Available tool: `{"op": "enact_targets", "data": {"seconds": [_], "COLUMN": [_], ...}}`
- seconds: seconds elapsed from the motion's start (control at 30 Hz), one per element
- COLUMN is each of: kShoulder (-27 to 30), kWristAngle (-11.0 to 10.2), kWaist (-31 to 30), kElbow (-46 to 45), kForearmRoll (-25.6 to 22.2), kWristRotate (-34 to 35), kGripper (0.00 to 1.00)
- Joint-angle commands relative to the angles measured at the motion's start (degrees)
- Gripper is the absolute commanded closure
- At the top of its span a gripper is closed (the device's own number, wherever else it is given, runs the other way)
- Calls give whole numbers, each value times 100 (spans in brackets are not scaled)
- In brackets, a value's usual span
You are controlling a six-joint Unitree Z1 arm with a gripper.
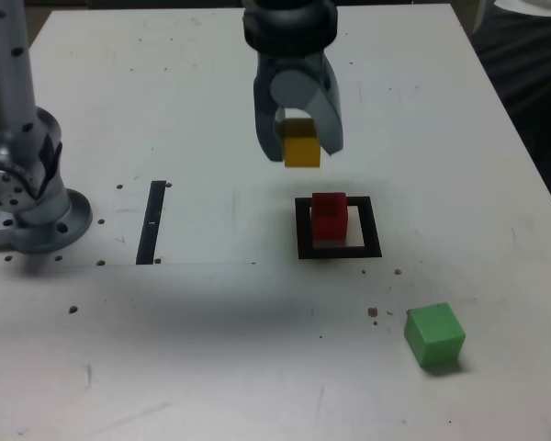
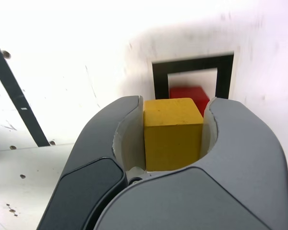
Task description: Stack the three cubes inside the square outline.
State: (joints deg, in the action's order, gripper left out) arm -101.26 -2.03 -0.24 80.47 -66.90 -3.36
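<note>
Above the tabletop point(image 1: 202, 349), between its side edges, the fingers point(image 1: 301, 158) are gripping the yellow cube point(image 1: 302, 143), closed snugly, probably for stacking on the red cube point(image 1: 330, 217).

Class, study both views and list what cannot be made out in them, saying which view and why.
- Red cube: in the wrist view, partly hidden behind the yellow cube and the jaws.
- Square outline: its nearer part is covered in the wrist view by the jaws and cubes.
- Yellow cube's gripped sides: pressed against the jaws, unseen in the wrist view.
- Arm: its upper part is cut off by the exterior view's top edge.
</note>
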Motion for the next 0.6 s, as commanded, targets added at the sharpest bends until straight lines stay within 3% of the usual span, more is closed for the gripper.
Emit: {"op": "enact_targets", "data": {"seconds": [0.0, 0.57], "kShoulder": [-29, -490], "kWristAngle": [15, 174], "kWaist": [-100, -459], "kElbow": [-62, -135], "kForearmRoll": [85, 587], "kWristRotate": [42, 134], "kGripper": [64, 64]}}
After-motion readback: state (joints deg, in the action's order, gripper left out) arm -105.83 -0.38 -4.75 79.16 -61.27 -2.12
